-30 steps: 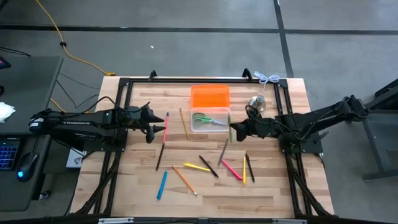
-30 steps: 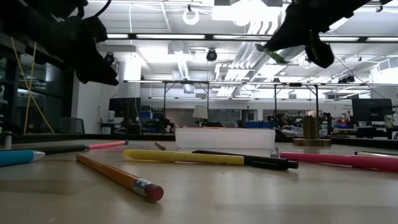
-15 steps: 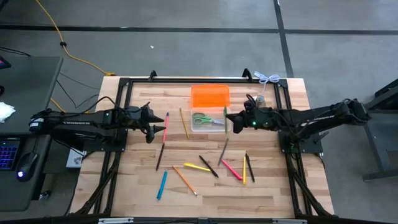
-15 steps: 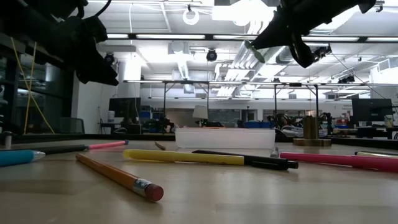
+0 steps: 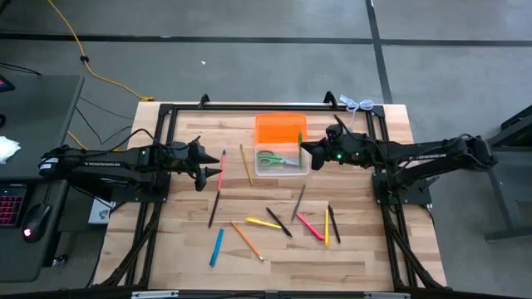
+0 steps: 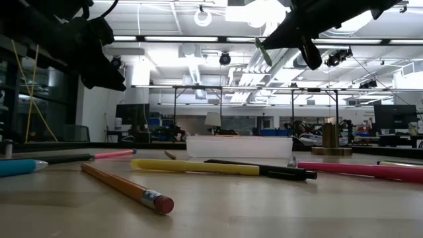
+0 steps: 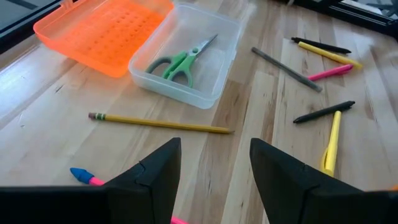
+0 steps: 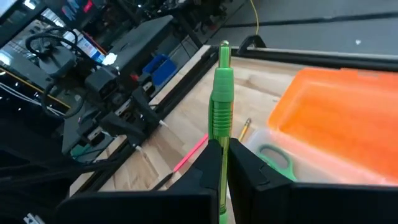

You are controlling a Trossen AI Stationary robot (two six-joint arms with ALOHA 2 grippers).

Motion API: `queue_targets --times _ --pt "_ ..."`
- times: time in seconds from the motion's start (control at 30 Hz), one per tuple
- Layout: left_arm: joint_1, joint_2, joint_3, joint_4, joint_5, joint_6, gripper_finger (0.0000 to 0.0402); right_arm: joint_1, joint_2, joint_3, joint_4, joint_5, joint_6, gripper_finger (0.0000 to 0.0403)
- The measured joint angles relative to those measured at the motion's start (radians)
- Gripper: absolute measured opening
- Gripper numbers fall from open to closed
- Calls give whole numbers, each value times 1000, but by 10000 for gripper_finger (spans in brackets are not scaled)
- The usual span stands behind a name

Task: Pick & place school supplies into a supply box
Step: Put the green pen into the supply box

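My right gripper (image 5: 306,152) is shut on a green pen (image 8: 222,81) and hangs above the right end of the clear tub (image 5: 281,159). Green-handled scissors (image 5: 274,158) lie inside the tub. The orange lid (image 5: 280,129) lies flat on the table against the tub's far side. My left gripper (image 5: 202,162) waits open above the pink pen (image 5: 221,166), left of the tub. Several pens and pencils lie flat on the table, among them a yellow pencil (image 5: 246,164), a grey pen (image 5: 298,202) and a blue pen (image 5: 216,246). My right gripper pinches the green pen's lower shaft (image 8: 221,146) between its two fingers (image 8: 241,167), which come from the table's right and lie across it. The pen is lifted clear, tilted in the low view (image 6: 262,51), its long end standing out past the fingers.
A black pen (image 5: 279,222), yellow pen (image 5: 263,223), pink pen (image 5: 309,225) and orange pencil (image 5: 247,240) lie scattered on the near half of the table. A metal bell-shaped object (image 6: 328,135) stands near the far right. The black frame rails (image 5: 249,106) run round the tabletop.
My right gripper has carried the green pen up and toward the table's far edge and slightly left, from beside the tub's right end to above it. It has stayed shut on the pen.
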Motion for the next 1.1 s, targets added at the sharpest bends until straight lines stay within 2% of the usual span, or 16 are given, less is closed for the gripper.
queue_targets --times 0.37,0.63,0.83,1.1 --pt "0 0 0 0 0 0 223 -79 0 0 13 -76 -92 0" --pt "0 0 0 0 0 0 223 -138 19 0 92 -154 -161 0" --pt "0 0 0 -1 0 0 223 -175 143 18 166 -253 -170 0" --pt "0 0 0 -1 0 0 223 -212 329 182 99 -360 -266 0"
